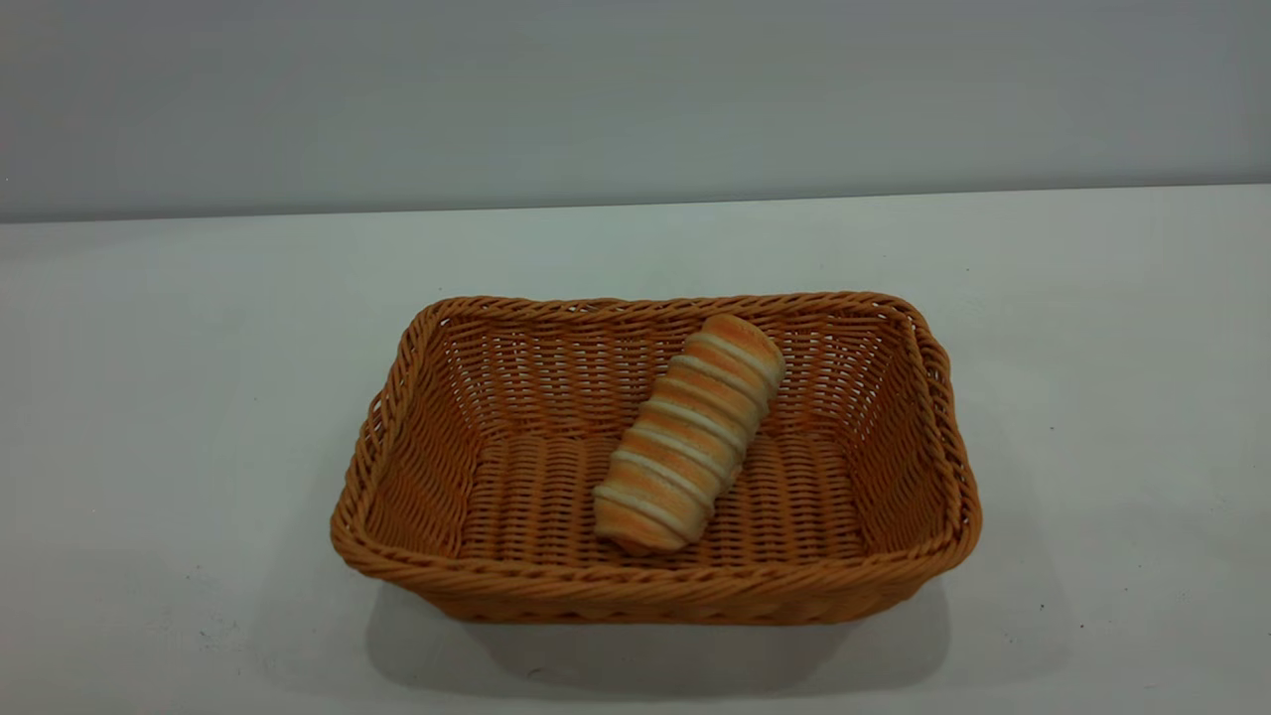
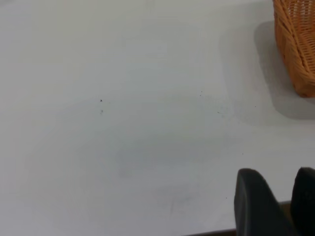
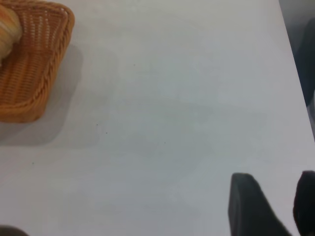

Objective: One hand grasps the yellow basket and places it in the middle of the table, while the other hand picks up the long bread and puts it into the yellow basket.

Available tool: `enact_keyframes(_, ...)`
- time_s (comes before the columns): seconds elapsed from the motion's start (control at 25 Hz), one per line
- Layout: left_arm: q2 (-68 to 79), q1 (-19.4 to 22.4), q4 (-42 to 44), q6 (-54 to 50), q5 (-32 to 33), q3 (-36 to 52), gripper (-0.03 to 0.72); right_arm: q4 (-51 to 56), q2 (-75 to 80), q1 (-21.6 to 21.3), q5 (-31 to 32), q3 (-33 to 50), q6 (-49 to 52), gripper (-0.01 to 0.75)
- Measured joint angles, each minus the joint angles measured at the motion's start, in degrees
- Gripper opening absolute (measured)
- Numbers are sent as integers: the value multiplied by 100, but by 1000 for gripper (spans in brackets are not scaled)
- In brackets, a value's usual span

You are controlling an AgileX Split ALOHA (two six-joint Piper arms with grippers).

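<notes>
Since neither arm appears in the exterior view, both read as pulled back to their own sides. Left pincer: two dark fingers with a gap between them, nothing held, hovering over bare worktop near its front edge; a corner of the basket sits well apart from it. Right pincer: likewise apart and empty, high over the worktop near the edge, with the basket far off and one end of the bread just showing inside it.

Moving outward to the middle. Basket stands flat and level on the worktop, roughly central between the two sides, long sides running left to right. Judgement: that is the placement the task asks for, within reach of either arm.

Bread lies inside the basket, diagonal. Its near end rests on the woven floor; its far end is propped up against the back wall, just below the rim. It looks as though it was let go there and settled against the flared side rather than lying flat. No part overhangs the rim.

Judgement: both steps appear done. Open, clear pincers fit a release and withdrawal; nothing is left to hold. Only minor risk I see: the leaning bread could slide flat if the basket is knocked.
</notes>
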State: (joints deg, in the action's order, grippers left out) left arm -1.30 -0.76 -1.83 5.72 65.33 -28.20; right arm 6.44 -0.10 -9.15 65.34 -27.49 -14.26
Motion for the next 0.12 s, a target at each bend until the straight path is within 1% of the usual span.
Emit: enact_keyframes(0.12, 0, 0, 0, 0, 0, 0, 242, 0, 0, 0, 0, 0, 0, 266)
